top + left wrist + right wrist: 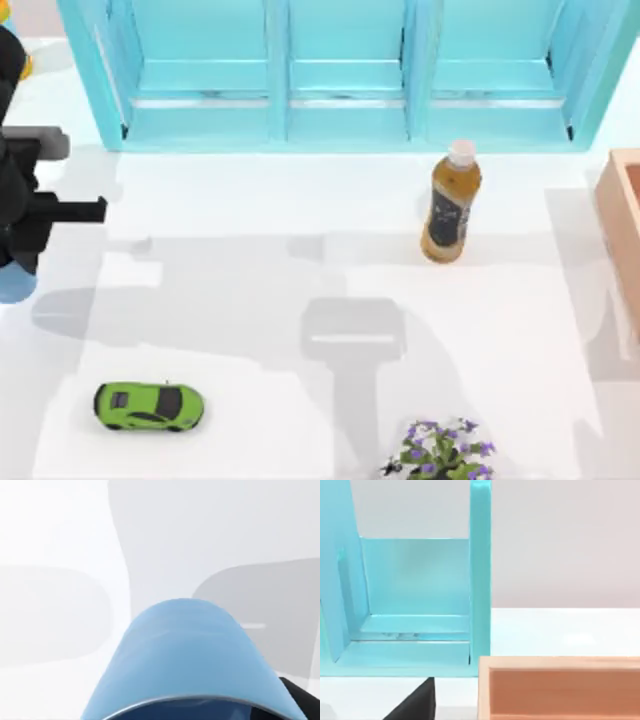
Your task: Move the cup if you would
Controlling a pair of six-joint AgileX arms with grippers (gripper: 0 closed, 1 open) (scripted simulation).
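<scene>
My left gripper (pixel 20 270) sits at the far left edge of the table (pixel 300 300), and the cup (pixel 187 655) is right under it: in the top view a small patch of pale blue peeks out just below the dark arm body. In the left wrist view the cup's wall rises close in front of the camera with its rim nearest the lens, and a dark sliver of a finger (pixel 300 695) lies against one side. I judge the cup is held in the claw, carried with its base pointing away from the wrist; whether the fingers are truly pinched tight on it I cannot tell. Holding it by the rim end would keep the tapered body free for setting down.

Away from the claw, toward the table's right, stands the amber bottle (pixel 450 205), upright and well apart. The green toy car (pixel 148 406) lies nearer, toward the front edge, and the flowering plant (pixel 440 455) beyond it. The teal shelf unit (pixel 340 80) lines the back. The wooden box (pixel 560 687) sits at the far right, close to my right arm's camera, just beside the shelf's end panel.

The tabletop is plain white and flat, with soft arm shadows across it; the wall behind is bare pale grey
</scene>
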